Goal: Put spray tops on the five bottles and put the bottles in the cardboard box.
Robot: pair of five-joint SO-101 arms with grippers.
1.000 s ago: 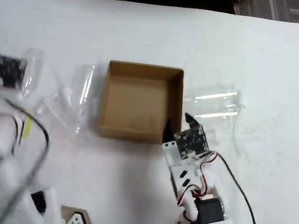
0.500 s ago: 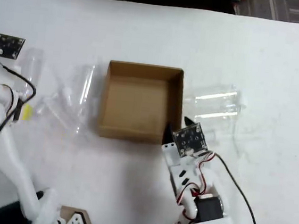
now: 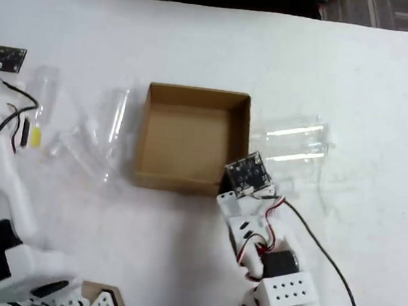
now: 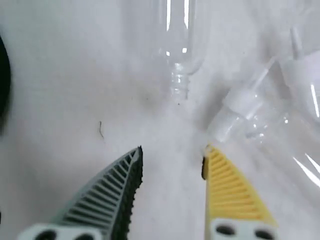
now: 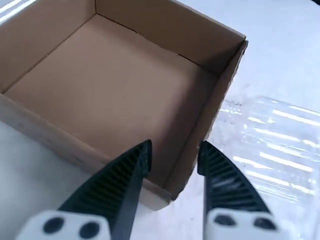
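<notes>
Gently, with left gripper point(image 4: 173, 149) gaping empty, pinch the likely light, slippery, easily dented bottle point(image 4: 180, 30) at its stiffer threaded neck point(image 4: 180, 84).

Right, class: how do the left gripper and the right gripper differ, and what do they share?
Colour: the left gripper has one grey finger and one yellow; the right gripper has two black fingers. Place: the left gripper is over the table near an uncapped bottle; the right gripper is over a corner of the cardboard box. Shared: both are open and empty.
</notes>
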